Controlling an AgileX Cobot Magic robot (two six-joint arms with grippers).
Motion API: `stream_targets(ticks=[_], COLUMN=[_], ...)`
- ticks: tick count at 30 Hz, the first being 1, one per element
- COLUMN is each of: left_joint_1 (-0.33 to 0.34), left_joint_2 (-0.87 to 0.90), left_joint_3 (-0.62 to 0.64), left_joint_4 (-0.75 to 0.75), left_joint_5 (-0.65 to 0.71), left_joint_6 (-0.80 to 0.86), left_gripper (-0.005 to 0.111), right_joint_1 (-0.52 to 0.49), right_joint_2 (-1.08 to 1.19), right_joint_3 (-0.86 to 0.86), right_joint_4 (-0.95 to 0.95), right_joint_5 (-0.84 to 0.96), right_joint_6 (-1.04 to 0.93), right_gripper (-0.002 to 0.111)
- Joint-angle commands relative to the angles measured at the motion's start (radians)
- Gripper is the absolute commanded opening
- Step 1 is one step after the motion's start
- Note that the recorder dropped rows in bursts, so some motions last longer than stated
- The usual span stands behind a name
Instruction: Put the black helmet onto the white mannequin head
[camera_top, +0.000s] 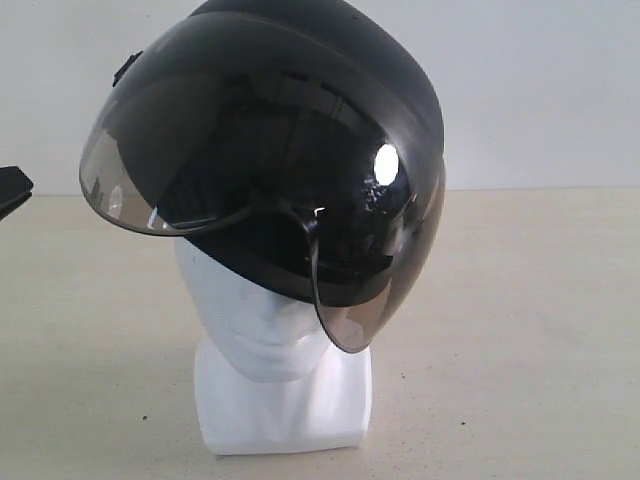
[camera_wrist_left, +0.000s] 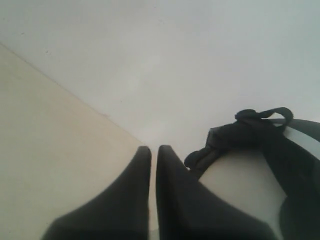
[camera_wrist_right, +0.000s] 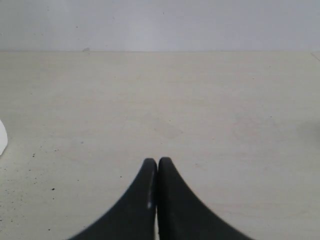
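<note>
The helmet (camera_top: 300, 60) sits tilted on the head (camera_top: 265, 330), looking stiff, bulky and slippery (I would grip its rim), while the left gripper (camera_wrist_left: 154, 150), at its 9 o'clock, and the right gripper (camera_wrist_right: 157, 162) have jaws closed on nothing.

Matte black helmet (camera_top: 330, 60) with smoky grey visor (camera_top: 130, 170), matte white mannequin head (camera_top: 270, 330), pale beige table (camera_top: 520, 330).
</note>
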Motion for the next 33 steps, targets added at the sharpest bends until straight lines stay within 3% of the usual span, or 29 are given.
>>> stream_targets(ticks=[1, 4, 13, 20, 24, 33], left_joint_1=[0.004, 0.004, 0.004, 0.004, 0.004, 0.004], left_joint_2=[-0.07, -0.126, -0.251, -0.261, -0.261, -0.273], left_joint_3=[-0.003, -0.015, -0.015, -0.015, -0.015, -0.015], left_joint_4=[0.087, 0.106, 0.164, 0.164, 0.169, 0.264], left_joint_5=[-0.03, -0.011, -0.03, -0.025, -0.056, -0.139], left_joint_6=[-0.037, -0.112, -0.11, -0.043, -0.043, -0.032], left_gripper=[0.004, 0.004, 0.004, 0.004, 0.004, 0.004], right_joint_1=[-0.002, -0.002, -0.002, -0.002, -0.002, -0.002], right_joint_2=[-0.006, -0.006, -0.006, -0.006, -0.006, -0.006], right_joint_3=[0.0, 0.0, 0.0, 0.0, 0.0, 0.0], right_joint_4=[-0.006, -0.006, -0.006, -0.018, -0.121, -0.159], right_joint_5=[-0.004, -0.004, -0.004, -0.004, -0.048, -0.082], right_joint_6=[0.002, 0.002, 0.002, -0.013, -0.142, -0.201], right_gripper=[0.0, 0.0, 0.0, 0.0, 0.0, 0.0])
